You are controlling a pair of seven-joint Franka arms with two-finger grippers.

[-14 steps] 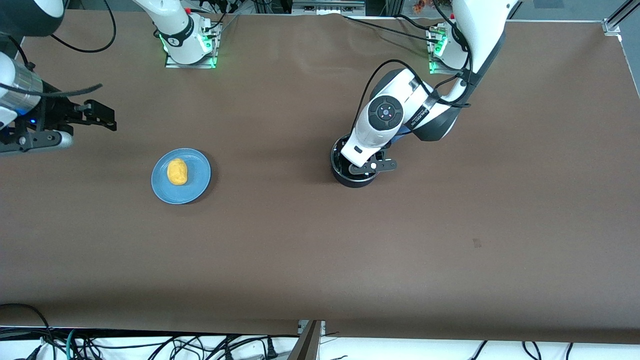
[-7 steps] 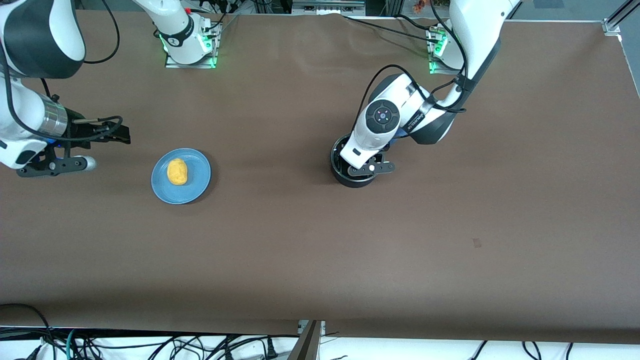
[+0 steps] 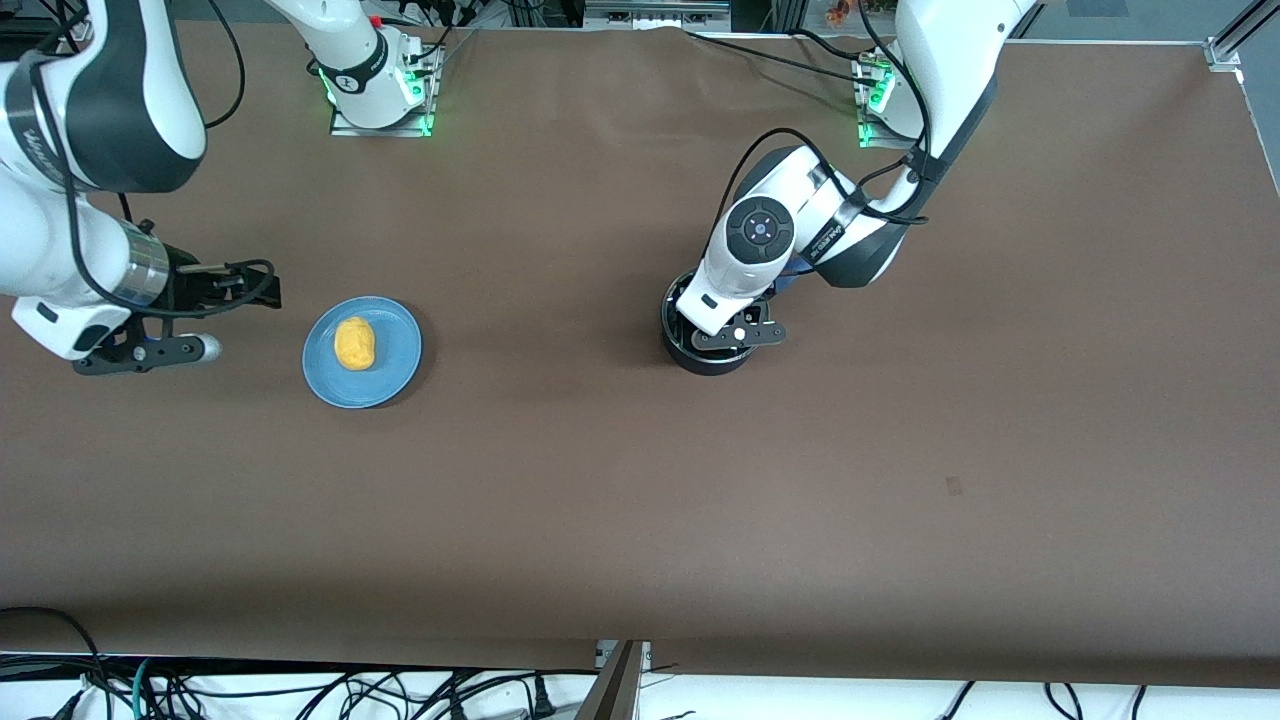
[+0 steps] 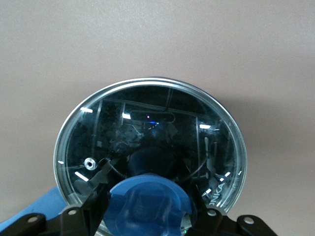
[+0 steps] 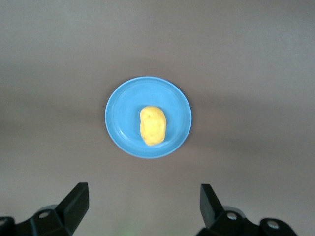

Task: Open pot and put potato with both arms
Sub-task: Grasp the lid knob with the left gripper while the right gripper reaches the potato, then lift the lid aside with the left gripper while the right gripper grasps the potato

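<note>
Down at the left gripper [image 4: 147, 216], the fingers [image 4: 98, 196] stand on either side of the blue knob [image 4: 147, 204] of the glass lid [image 4: 150, 147], right up against it; whether they're pinching it yet, can't tell. The lid sits flat on the black pot [image 3: 712, 350], which stands on the brown counter [image 3: 640, 480] toward the left arm's end, its blue handle just peeking out under the arm. Reflections swim across the glass, and there's a scrap of white lettering at the lid's rim, too cut off to read.

Over to the right gripper [image 5: 142, 206]: fingers [image 5: 76, 201] spread wide, holding nothing, hanging above bare counter just beside the blue plate [image 3: 395, 345]. The potato [image 3: 354, 343] lies in the middle of that plate, toward the right arm's end, well apart from the pot.

There's lettering on the bands of both arms, too small to make out.
</note>
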